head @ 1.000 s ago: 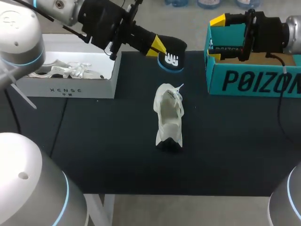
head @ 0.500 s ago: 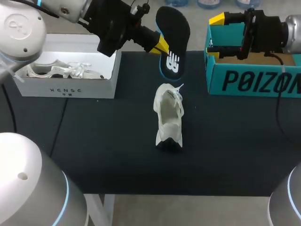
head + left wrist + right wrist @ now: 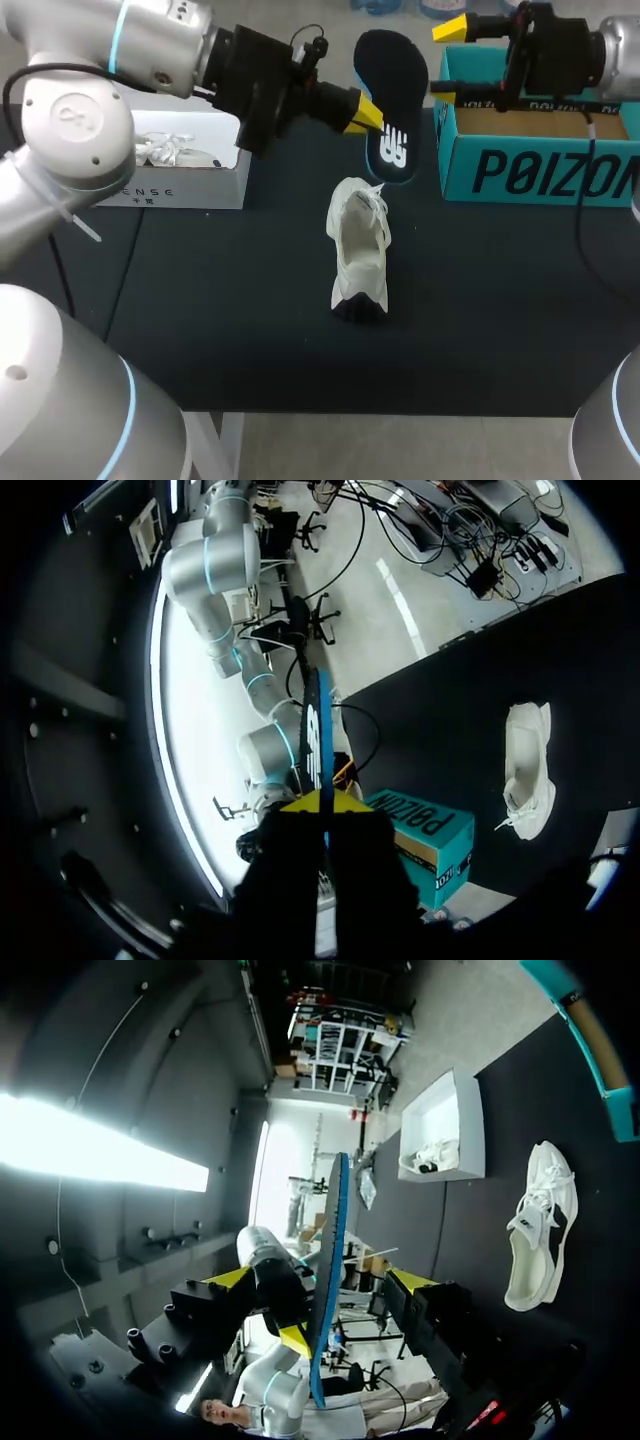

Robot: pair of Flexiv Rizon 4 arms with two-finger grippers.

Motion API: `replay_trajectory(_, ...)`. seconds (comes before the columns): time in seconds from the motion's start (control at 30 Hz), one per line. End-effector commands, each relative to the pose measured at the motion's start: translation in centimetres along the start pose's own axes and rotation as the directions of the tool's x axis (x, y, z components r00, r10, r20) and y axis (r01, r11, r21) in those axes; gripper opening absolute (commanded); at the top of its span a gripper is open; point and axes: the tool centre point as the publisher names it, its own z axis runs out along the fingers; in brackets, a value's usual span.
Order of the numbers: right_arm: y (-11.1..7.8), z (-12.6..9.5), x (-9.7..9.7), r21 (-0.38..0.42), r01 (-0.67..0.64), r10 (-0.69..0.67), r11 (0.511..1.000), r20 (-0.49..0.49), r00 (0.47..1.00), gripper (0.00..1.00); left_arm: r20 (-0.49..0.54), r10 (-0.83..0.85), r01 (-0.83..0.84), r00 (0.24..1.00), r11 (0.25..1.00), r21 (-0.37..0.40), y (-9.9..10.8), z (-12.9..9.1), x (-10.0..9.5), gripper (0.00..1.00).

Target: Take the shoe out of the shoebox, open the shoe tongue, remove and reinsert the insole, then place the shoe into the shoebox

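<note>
A white shoe [image 3: 358, 250] stands on the black table [image 3: 220, 320], its opening facing up; it also shows in the left wrist view [image 3: 528, 770] and the right wrist view [image 3: 540, 1225]. My left gripper [image 3: 366, 113] is shut on the black insole [image 3: 392, 95], holding it up on edge above the table behind the shoe; between its yellow tips [image 3: 325, 802] the insole [image 3: 318, 735] appears edge-on. My right gripper [image 3: 455, 60] is open beside the teal shoebox [image 3: 540, 170], facing the insole. The insole [image 3: 330, 1270] lines up with the gap of this gripper [image 3: 320, 1282], touching neither finger.
A white box [image 3: 150, 165] with another white shoe inside sits at the back left of the table. The teal shoebox occupies the back right corner. Both arms meet above the table's far middle.
My left arm has carried the insole up and to the right, toward the right gripper. The right gripper has shifted slightly up and left. The shoe has not moved.
</note>
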Motion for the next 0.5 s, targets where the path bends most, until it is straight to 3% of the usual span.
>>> replay_trajectory(0.03, 0.1, 0.5, -0.4, 0.011, -0.006, 0.006, 1.0, -0.001, 1.0, 0.6, 0.028, -0.011, 0.011, 1.0, 1.0, 0.019, 1.1, 0.9, 0.2, 0.0)
replay_trajectory(0.23, 0.0, 1.2, -0.7, 0.03, -0.018, 0.018, 0.999, -0.002, 1.0, 0.49, 0.049, -0.031, 0.03, 0.998, 0.999, 0.027, 1.3, 1.2, -0.2, 0.0)
replay_trajectory(0.5, -0.3, 1.5, -0.7, 0.039, -0.025, 0.025, 0.999, -0.012, 1.0, 0.47, 0.046, -0.022, 0.02, 0.999, 0.999, 0.025, 1.7, 1.7, -0.1, 0.0)
